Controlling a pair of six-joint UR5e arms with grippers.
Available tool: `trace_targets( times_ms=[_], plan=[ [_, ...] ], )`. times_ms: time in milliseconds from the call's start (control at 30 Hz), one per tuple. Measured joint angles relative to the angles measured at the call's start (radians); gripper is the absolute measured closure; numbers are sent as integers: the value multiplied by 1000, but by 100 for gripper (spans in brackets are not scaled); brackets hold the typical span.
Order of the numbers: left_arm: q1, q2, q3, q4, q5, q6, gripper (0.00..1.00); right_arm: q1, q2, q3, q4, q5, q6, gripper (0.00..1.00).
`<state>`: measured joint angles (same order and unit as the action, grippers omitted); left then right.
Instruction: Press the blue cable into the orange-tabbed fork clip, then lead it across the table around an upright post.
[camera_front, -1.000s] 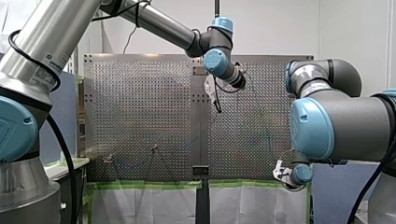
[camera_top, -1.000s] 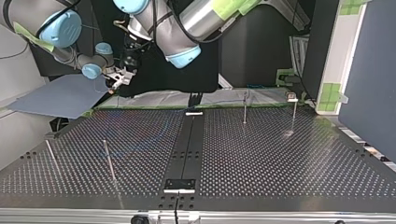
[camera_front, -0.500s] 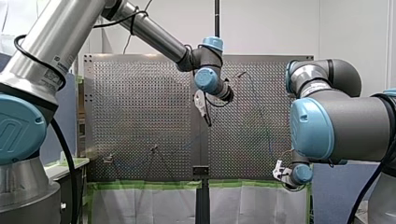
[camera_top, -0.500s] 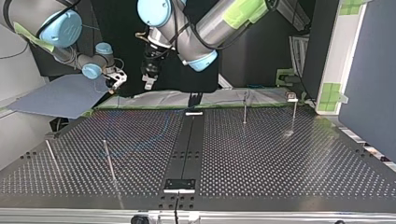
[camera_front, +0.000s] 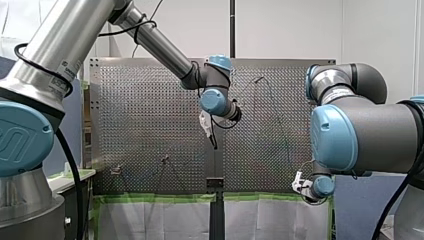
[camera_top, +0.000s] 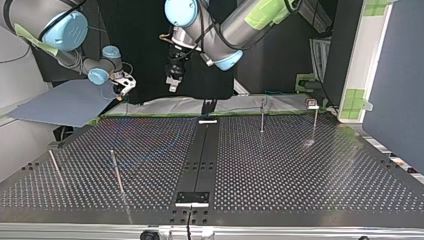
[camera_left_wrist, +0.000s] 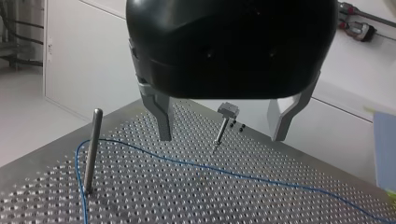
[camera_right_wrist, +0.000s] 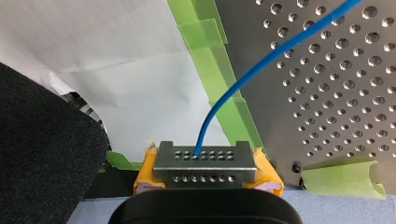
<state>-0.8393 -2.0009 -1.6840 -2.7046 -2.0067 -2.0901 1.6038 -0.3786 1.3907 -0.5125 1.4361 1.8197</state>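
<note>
The blue cable (camera_right_wrist: 261, 65) rises from a holed metal block held between the parted yellow pads of my right gripper (camera_right_wrist: 204, 161), just off the table's taped edge. In the left wrist view the blue cable (camera_left_wrist: 243, 175) lies slack on the perforated plate and bends around an upright post (camera_left_wrist: 92, 149). My left gripper (camera_left_wrist: 220, 139) hangs open above the plate with nothing between its metal fingers. Ahead of it stands a thin stem with a clip head (camera_left_wrist: 228, 110). In the top view, my left gripper (camera_top: 172, 84) is high behind the table and my right gripper (camera_top: 125, 85) is at the left.
Several thin upright posts stand on the perforated table (camera_top: 300, 170): two near the top view's left front (camera_top: 116, 172), two at the far right (camera_top: 262, 117). A black rail (camera_top: 200, 155) runs down the middle. Green tape and white sheet line the far edge (camera_top: 165, 107).
My left arm has swung to the left and lower in the front view, to the right in the top view, its gripper still open. My right arm has held still.
</note>
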Motion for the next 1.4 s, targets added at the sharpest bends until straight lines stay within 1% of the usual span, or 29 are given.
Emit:
trace_targets(
  times_ms=[233,333,533,667,867,967,1067,1267,1400],
  plan=[
    [27,-1,-73,74,10,3,0,0,0,0,0,0,0,100],
    [51,0,-108,108,26,2,0,0,0,0,0,-1,0,100],
    [114,0,-175,175,85,2,0,0,0,0,0,-3,0,100],
    [162,0,-223,223,133,-4,0,1,0,0,0,-3,0,100],
    [226,0,-287,287,197,23,0,1,0,0,0,-3,-1,100],
    [257,0,-317,318,227,28,0,1,0,0,0,-3,-1,100],
    [281,0,-347,347,245,33,0,1,0,0,0,-3,0,100],
    [294,0,-409,409,251,46,0,2,0,0,0,-3,0,100],
    [290,0,-450,451,238,57,0,1,0,0,0,-3,-1,100]
  ],
)
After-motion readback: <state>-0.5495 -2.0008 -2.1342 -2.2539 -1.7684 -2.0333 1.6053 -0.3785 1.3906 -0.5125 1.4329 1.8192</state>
